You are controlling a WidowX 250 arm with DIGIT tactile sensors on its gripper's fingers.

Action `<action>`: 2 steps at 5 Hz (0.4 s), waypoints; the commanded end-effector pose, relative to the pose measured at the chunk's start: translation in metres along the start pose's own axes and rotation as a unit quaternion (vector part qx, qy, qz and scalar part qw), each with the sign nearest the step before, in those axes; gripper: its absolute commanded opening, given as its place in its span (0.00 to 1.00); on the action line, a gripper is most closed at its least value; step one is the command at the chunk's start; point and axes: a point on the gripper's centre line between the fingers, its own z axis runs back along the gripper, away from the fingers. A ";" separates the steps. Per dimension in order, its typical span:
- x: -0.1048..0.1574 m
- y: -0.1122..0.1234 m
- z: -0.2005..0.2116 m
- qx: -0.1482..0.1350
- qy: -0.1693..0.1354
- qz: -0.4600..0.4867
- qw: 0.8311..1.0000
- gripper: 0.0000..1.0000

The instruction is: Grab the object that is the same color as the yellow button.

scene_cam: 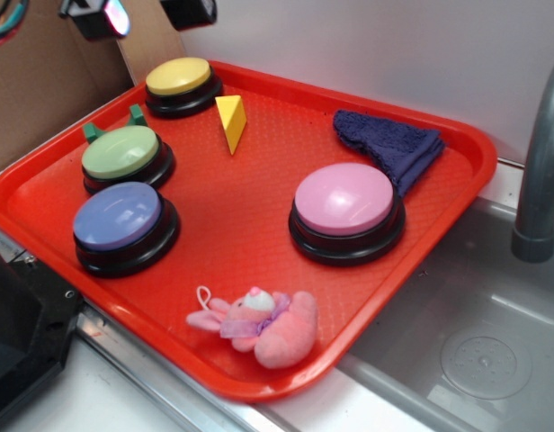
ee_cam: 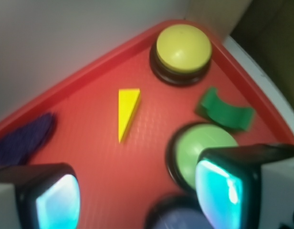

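Observation:
The small yellow wedge (scene_cam: 231,121) (ee_cam: 126,112) lies on the red tray (scene_cam: 259,225) (ee_cam: 94,95), just right of the yellow button (scene_cam: 179,77) (ee_cam: 183,47) at the tray's far corner. My gripper (scene_cam: 138,13) (ee_cam: 140,195) hangs high above the tray's far left corner, only its fingertips showing at the exterior view's top edge. It is open, with nothing between its teal pads (ee_cam: 58,202). In the wrist view the wedge lies well ahead of the fingers, its tip pointing toward me.
A green button (scene_cam: 121,153) (ee_cam: 204,150), a blue button (scene_cam: 118,219) (ee_cam: 185,219) and a large pink button (scene_cam: 344,202) sit on the tray. Also a green block (scene_cam: 138,115) (ee_cam: 225,112), a purple cloth (scene_cam: 391,143) (ee_cam: 23,138) and a pink plush (scene_cam: 259,322). A sink (scene_cam: 484,342) and faucet (scene_cam: 540,171) lie right.

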 end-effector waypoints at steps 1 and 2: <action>0.037 0.004 -0.054 -0.015 -0.014 0.059 0.998 1.00; 0.044 0.002 -0.088 -0.005 0.004 0.054 0.999 1.00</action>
